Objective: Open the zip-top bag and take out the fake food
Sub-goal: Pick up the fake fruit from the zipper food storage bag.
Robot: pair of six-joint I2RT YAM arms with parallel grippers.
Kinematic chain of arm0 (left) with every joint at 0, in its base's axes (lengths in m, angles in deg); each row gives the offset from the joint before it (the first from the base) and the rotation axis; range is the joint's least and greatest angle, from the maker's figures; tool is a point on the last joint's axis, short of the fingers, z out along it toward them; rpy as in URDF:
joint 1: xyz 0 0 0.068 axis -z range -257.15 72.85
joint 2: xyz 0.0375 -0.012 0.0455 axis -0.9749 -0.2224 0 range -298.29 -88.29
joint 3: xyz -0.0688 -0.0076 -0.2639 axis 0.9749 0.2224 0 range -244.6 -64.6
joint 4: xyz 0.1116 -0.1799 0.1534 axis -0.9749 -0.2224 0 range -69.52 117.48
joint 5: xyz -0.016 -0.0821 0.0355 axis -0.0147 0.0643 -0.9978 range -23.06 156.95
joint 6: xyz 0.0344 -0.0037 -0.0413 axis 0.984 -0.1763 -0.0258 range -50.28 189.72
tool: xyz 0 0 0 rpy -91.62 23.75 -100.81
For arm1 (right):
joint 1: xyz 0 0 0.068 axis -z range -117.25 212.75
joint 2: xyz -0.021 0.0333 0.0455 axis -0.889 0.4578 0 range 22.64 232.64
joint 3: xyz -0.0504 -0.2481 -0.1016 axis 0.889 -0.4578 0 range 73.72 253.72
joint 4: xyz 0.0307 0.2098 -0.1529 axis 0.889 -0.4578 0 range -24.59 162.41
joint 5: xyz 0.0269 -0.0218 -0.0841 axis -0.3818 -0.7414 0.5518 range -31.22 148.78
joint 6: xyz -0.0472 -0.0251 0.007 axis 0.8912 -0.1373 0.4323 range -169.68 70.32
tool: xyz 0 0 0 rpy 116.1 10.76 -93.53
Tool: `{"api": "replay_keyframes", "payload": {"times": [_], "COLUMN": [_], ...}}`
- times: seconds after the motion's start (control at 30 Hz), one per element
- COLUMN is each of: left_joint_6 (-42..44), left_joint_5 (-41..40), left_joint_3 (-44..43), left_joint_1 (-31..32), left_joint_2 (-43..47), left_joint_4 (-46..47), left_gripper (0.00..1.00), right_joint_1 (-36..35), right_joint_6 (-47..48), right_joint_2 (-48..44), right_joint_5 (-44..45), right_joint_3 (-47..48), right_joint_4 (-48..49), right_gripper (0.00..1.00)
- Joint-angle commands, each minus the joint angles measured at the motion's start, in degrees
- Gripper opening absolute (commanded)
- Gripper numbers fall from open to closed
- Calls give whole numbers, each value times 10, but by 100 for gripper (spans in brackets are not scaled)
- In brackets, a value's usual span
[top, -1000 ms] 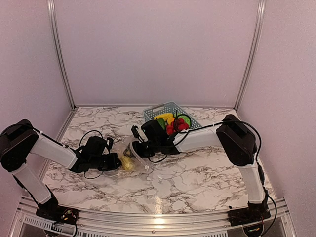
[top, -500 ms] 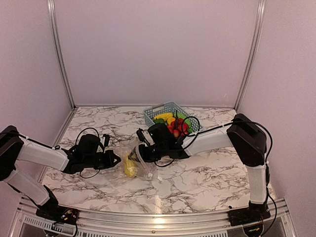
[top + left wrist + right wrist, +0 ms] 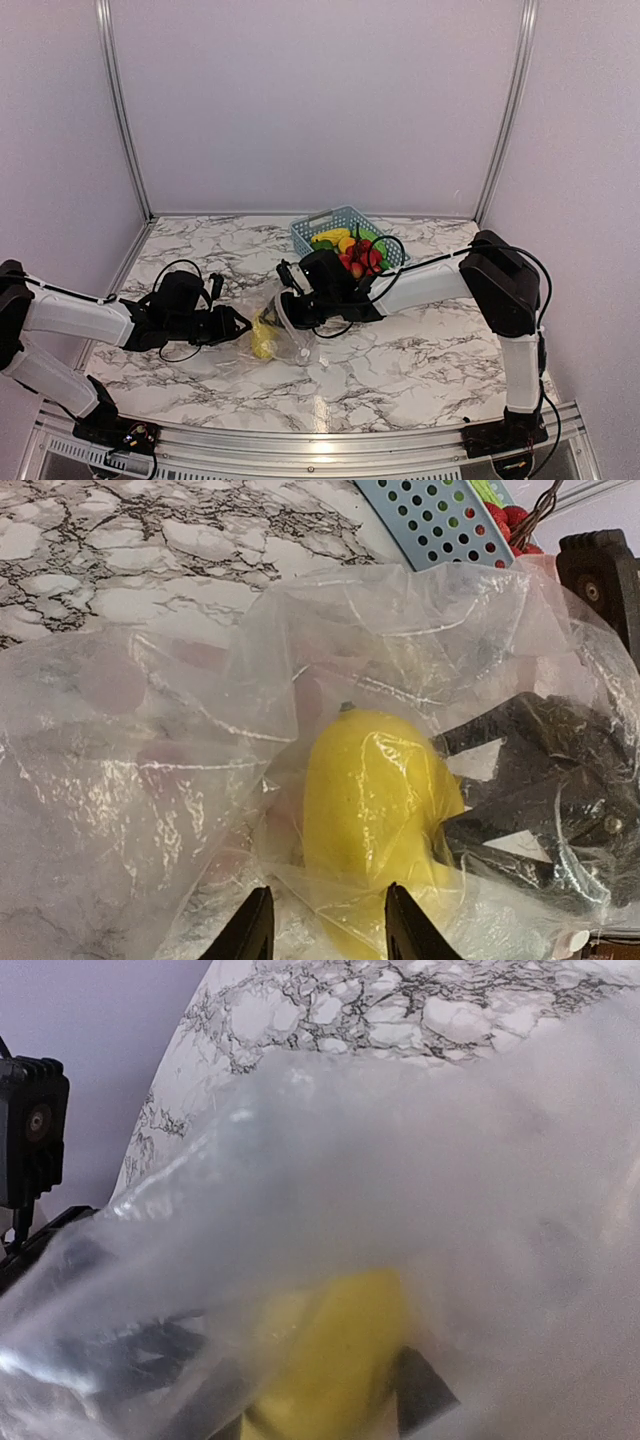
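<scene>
The clear zip-top bag (image 3: 283,340) lies crumpled on the marble between my two arms. Inside it is a yellow lemon-like piece of fake food (image 3: 375,800). My left gripper (image 3: 328,930) is open at the bag's left side, its tips apart just short of the film over the lemon. My right gripper (image 3: 320,1420) reaches in from the right. Seen through blurred plastic, its fingers (image 3: 500,730) close on the yellow piece (image 3: 340,1360). More fake food (image 3: 355,250), red, yellow and green, lies in the basket.
The blue-grey lattice basket (image 3: 312,226) stands at the back, right behind my right wrist, and its corner (image 3: 440,520) shows in the left wrist view. Walls close in the table at the left, back and right. The left wrist's camera block (image 3: 30,1130) shows beyond the bag.
My left gripper has opened and let go of the bag's left side. A second ago my right arm drew the bag slightly forward and right; the right gripper has stayed put for the last half second.
</scene>
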State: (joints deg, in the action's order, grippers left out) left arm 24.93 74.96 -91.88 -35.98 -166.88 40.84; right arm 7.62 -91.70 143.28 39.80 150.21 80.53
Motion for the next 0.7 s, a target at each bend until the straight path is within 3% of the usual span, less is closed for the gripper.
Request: {"api": "replay_keyframes", "payload": {"times": [0.0, 0.33, 0.67], "left_joint_6": [-9, -7, 4], "left_joint_5": [0, -16, -20], "left_joint_3": [-13, -25, -30], "left_joint_1": [6, 6, 6], "left_joint_2": [-28, -95, -132], "left_joint_4": [17, 30, 25], "left_gripper": [41, 20, 11], "right_joint_1": [-7, -7, -7], "right_joint_6": [-3, 10, 33], "right_joint_2": [-9, -2, 31], "right_joint_5": [-4, -5, 13], "right_joint_3": [3, 14, 60], "right_joint_4": [6, -11, -57], "right_gripper": [50, 56, 58]}}
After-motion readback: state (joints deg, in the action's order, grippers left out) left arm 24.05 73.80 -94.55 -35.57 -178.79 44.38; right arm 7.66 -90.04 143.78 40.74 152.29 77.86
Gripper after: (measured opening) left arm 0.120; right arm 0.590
